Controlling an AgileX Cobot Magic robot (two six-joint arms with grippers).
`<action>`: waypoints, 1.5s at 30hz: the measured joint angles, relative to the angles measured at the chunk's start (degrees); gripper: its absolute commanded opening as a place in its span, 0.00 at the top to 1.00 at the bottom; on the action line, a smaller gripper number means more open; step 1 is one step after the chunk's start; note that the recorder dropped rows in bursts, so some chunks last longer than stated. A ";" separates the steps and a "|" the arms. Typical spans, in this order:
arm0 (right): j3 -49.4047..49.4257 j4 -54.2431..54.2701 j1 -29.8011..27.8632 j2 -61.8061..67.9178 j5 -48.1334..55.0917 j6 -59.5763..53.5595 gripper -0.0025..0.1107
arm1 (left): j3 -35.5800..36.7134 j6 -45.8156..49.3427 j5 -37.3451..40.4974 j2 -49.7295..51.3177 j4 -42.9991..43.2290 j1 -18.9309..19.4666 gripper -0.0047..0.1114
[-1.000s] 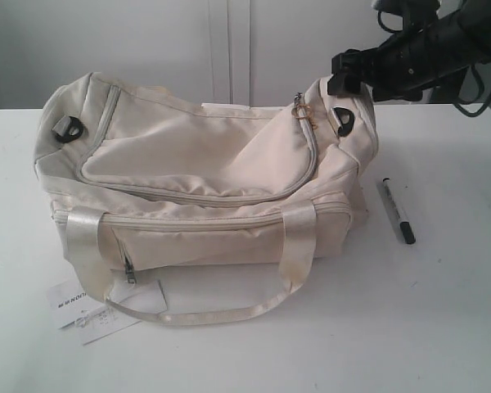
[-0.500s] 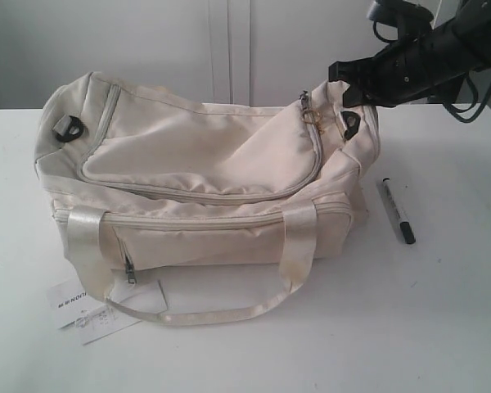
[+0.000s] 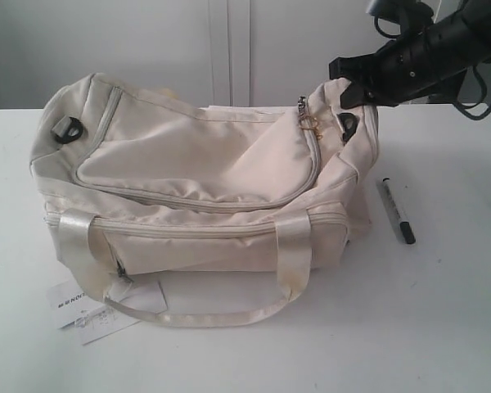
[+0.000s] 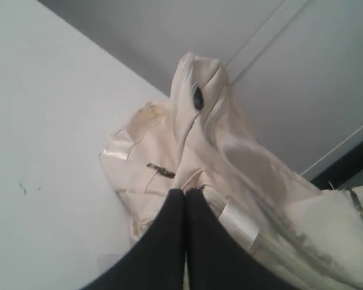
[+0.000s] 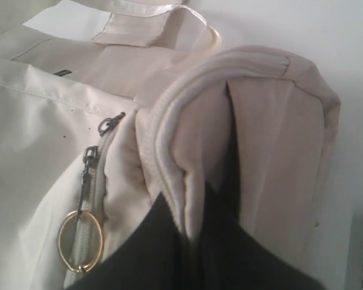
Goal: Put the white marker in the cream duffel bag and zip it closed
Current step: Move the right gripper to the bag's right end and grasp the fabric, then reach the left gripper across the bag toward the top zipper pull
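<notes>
At 3 o'clock of the large, soft cream fabric duffel bag point(image 3: 196, 188), the slim grey-white marker point(image 3: 395, 210) lies on the white desk point(image 3: 442, 319), near the bag but apart from it, with its black cap pointing toward 5 o'clock. The right hand point(image 5: 190, 238) is clamped on a raised fold of fabric at the bag's 2 o'clock end, beside the gold ring charm point(image 5: 80, 241). The left hand point(image 4: 184, 193) has its black fingers pressed together, holding nothing, away from the bag.
</notes>
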 measured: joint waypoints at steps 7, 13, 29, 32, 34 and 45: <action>0.47 -0.35 0.00 -0.69 1.54 0.00 0.98 | -8.63 0.11 0.81 0.07 7.21 0.00 0.96; 0.47 -0.69 0.00 -0.79 1.91 0.00 0.98 | -17.76 0.30 10.94 5.51 19.21 0.00 0.96; 0.47 -0.69 0.00 -0.79 1.70 0.00 0.98 | -31.31 14.69 26.34 26.94 16.20 0.00 0.96; 0.47 -0.69 0.00 -0.79 1.70 0.00 0.98 | -32.68 24.86 26.44 31.02 4.71 0.00 0.96; 0.47 -0.69 0.00 -0.79 1.70 0.00 0.98 | -33.40 30.75 26.44 34.19 -1.60 -0.40 0.96; 0.47 -0.69 0.00 -0.79 1.70 0.00 0.98 | -39.38 38.16 23.43 46.08 -7.17 -9.65 0.96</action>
